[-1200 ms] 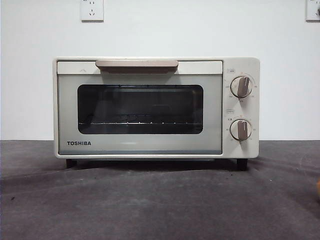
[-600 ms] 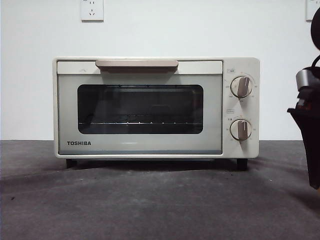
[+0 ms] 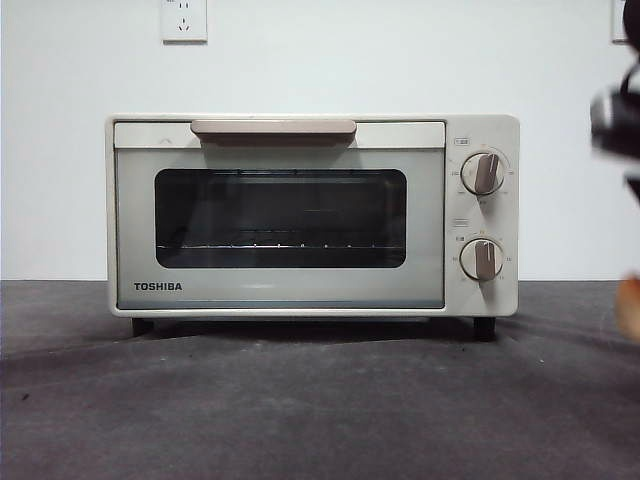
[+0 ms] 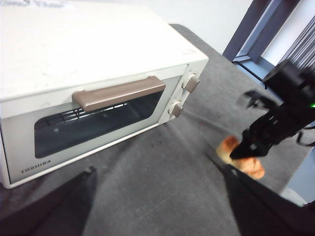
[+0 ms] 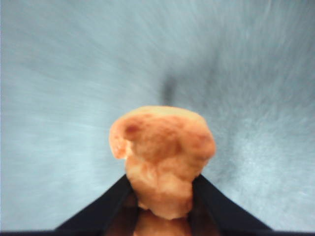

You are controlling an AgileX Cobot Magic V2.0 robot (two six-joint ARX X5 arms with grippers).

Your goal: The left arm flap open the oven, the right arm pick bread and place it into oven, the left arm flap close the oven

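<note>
The cream-white oven (image 3: 312, 215) stands in the middle of the table with its glass door shut and its beige handle (image 3: 273, 129) at the top. In the right wrist view my right gripper (image 5: 162, 199) is shut on the golden-orange bread (image 5: 161, 152), held above the grey cloth. In the front view the bread (image 3: 631, 308) is a blur at the right edge, below the dark blurred arm (image 3: 618, 125). The left wrist view shows the oven (image 4: 93, 73) shut, and the bread (image 4: 242, 158) in the right gripper (image 4: 247, 149) off to its knob side. My left gripper (image 4: 162, 216) hangs open in front of the oven.
A dark grey cloth (image 3: 320, 400) covers the table in front of the oven. A white wall with a socket (image 3: 184, 20) stands behind it. The table's edge and a dark window frame (image 4: 256, 29) lie beyond the oven's knob side.
The right arm came in at the right edge, then rose and blurred. The bread now hangs higher at that edge than a second ago. The oven has not moved.
</note>
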